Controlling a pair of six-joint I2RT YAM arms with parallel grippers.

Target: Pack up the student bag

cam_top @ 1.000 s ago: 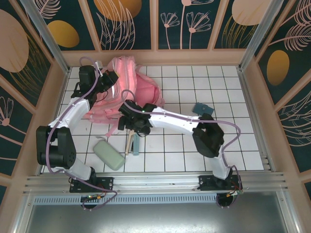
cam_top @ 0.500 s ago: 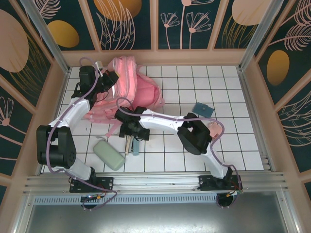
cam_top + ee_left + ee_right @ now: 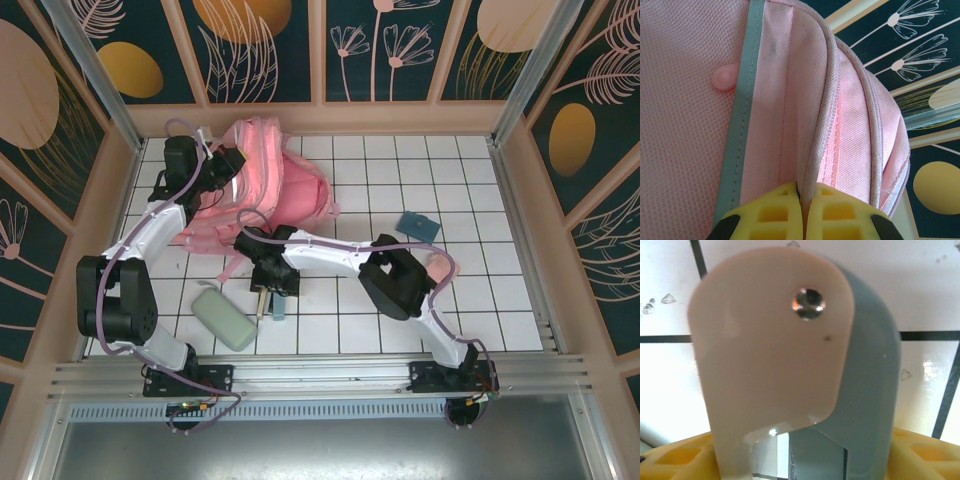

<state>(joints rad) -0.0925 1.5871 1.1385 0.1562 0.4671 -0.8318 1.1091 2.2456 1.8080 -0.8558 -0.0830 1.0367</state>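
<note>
The left hand (image 3: 802, 194) is pinching closed on a seam of the large soft pink fabric backpack (image 3: 690, 125), lying directly ahead of it on the white tiled bench (image 3: 400, 320). The 2 fingers of the right hand (image 3: 805, 450) are flanking a flat pale-pink and grey-blue rounded piece (image 3: 770, 340) with 1 rivet; whether they are clamping it, I cannot tell.

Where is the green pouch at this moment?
In the top view, the green pouch lies near left on the tiles, in front of the student bag, left of the right hand.

White tiled table (image 3: 480, 180) with student bag (image 3: 300, 190), green case (image 3: 224, 318), teal pouch (image 3: 418, 224)
</note>
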